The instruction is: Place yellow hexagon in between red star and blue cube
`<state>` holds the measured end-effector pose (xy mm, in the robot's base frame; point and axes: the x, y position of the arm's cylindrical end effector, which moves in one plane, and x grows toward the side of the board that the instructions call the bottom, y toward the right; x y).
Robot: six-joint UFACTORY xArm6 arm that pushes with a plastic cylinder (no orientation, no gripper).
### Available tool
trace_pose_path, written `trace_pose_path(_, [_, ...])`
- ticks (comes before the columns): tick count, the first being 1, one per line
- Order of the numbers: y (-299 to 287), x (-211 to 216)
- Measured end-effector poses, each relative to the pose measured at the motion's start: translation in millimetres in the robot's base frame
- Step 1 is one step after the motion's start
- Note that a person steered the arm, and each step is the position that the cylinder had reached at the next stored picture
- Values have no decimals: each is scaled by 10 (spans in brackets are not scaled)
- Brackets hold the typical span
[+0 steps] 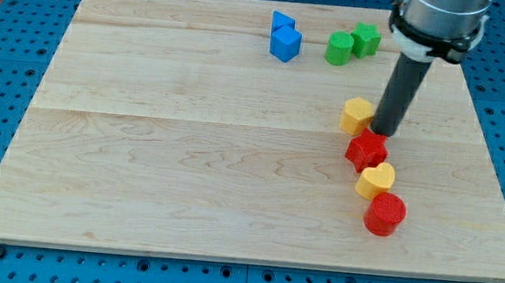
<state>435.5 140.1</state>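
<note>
The yellow hexagon lies right of the board's middle. My tip stands just to its right, touching or nearly touching it. The red star lies directly below the hexagon and the tip, close to both. The blue cube sits near the view's top, with a second blue block just behind it. The dark rod rises from the tip toward the view's top right.
A yellow heart-like block and a red cylinder lie below the red star in a line. Two green blocks sit at the top, right of the blue ones. The wooden board rests on a blue pegboard.
</note>
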Motion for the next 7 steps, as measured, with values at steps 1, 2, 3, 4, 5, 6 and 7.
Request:
trace_pose_path(1, [-478, -129])
trace_pose_path(2, [-415, -302])
trace_pose_path(3, [-233, -403])
trace_pose_path(4, [-225, -432])
trace_pose_path(5, [-274, -429])
trace_pose_path(6, [-599, -430])
trace_pose_path(7, [-613, -465])
